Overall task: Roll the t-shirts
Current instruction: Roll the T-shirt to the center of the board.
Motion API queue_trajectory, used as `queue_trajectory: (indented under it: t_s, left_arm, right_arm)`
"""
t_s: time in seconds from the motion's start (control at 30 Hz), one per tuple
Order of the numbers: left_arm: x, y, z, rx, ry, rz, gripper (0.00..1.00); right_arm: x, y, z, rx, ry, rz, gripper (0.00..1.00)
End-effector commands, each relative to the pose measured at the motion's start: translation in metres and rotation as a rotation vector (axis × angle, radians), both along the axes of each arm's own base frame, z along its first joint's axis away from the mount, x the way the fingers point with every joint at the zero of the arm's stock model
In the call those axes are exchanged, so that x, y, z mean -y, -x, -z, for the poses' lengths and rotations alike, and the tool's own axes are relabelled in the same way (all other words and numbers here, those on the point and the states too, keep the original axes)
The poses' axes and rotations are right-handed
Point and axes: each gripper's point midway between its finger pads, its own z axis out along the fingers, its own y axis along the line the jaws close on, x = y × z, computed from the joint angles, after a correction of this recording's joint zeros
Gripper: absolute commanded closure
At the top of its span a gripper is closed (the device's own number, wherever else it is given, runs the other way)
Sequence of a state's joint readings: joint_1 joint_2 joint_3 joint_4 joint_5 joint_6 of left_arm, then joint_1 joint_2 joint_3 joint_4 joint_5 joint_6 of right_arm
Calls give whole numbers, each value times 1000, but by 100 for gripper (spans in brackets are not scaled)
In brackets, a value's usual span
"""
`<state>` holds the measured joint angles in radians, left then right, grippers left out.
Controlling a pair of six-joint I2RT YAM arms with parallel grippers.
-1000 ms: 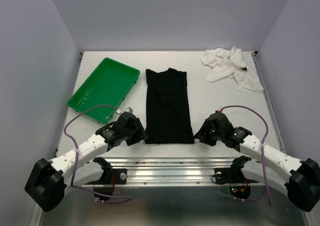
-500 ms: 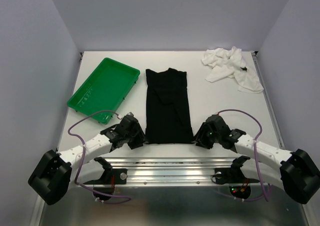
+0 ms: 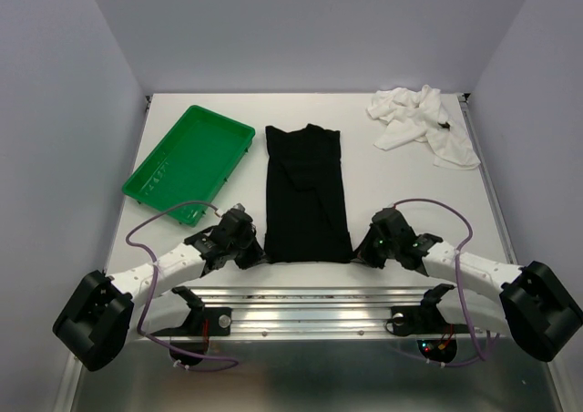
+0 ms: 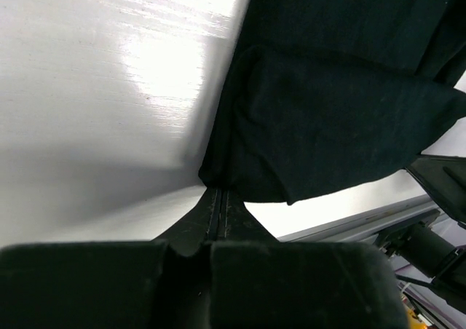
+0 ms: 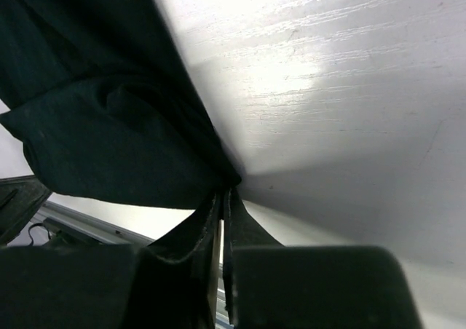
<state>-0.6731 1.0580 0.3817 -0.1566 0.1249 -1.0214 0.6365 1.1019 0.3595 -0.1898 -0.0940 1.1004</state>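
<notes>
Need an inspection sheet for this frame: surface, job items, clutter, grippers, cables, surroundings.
Surface: white table, glossy, no spills seen.
Job's things: black t-shirt lies folded in a long flat strip at centre, not yet rolled; white t-shirt lies crumpled at the far right corner.
Clutter: green tray at far left, apart from both shirts.
Grippers: left gripper shut on the black t-shirt's near left corner; right gripper shut on its near right corner.
Cables: left purple cable and right purple cable loop over the arms, clear of the cloth.
Surroundings: pale walls on three sides; metal rail along the near edge.
</notes>
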Motion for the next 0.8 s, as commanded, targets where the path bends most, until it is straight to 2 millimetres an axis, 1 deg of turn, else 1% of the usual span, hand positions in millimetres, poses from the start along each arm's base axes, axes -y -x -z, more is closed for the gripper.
queue_trajectory:
  t_s: [0.0,0.1,0.13,0.2,0.23,0.4,0.57,0.6,0.63,0.67,0.7,0.73,0.77]
  left_arm:
    - [3,-4,-5,18,11,-3,100]
    - [4,-9,-14,40,15,-15,100]
    - [5,-12,-20,51,21,-22,100]
    - [3,-15,-25,68,17,-38,100]
    - [4,-18,-30,78,21,-41,100]
    - [5,-23,-42,100,24,-48,100]
    - [10,-31,-56,121,34,-45,100]
    - [10,-32,-55,115,25,-42,100]
    - [13,-36,-61,124,29,-40,100]
    - [11,-37,-62,115,16,-39,100]
    - [11,-38,-59,104,-1,-37,100]
    - [13,-43,-65,117,-3,-31,100]
    - [12,-44,-66,115,-10,-31,100]
  right_arm:
    - [-6,-9,-12,39,-11,-1,98]
    - [-3,-10,-18,47,4,8,99]
    - [-4,-14,-25,66,-1,10,99]
    - [-1,-16,-29,74,12,21,99]
    - [-2,-18,-35,87,6,23,99]
    - [-2,-21,-46,106,6,29,99]
    - [-5,-30,-61,135,4,31,99]
    - [-6,-31,-61,133,5,29,99]
    - [-6,-32,-63,134,7,29,99]
    - [-7,-33,-64,136,7,28,99]
    - [-4,-39,-66,151,28,47,99]
    - [-4,-40,-67,154,31,49,99]
    - [-4,-41,-68,157,33,49,99]
